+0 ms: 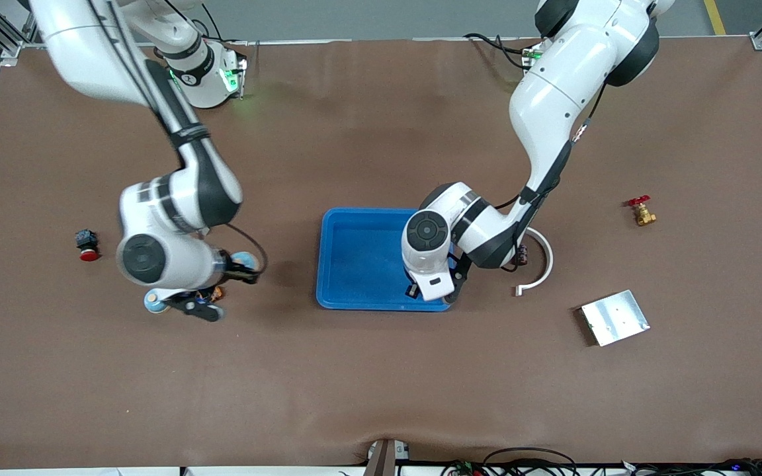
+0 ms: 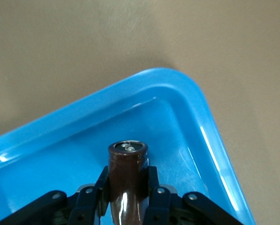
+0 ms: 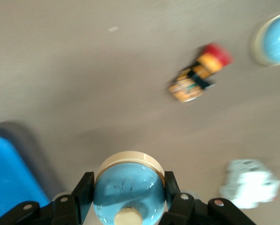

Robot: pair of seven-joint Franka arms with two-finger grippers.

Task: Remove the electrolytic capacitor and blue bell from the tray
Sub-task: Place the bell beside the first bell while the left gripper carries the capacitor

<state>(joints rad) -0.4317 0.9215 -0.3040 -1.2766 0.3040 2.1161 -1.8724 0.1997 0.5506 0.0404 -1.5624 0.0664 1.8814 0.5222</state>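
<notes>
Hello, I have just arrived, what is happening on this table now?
Two robot arms are emptying the blue tray. The left gripper is shut on the dark electrolytic capacitor, low inside the tray near a corner. The right gripper is shut on the blue bell, over the brown table beside the tray.

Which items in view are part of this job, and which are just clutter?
Job:
- tray
- electrolytic capacitor, clamped in the left gripper over the tray
- blue bell, clamped in the right gripper over the table

Lying about:
- silver plate
- brass valve
- white curved piece
- red push button
- orange switch
- another blue bell
</notes>
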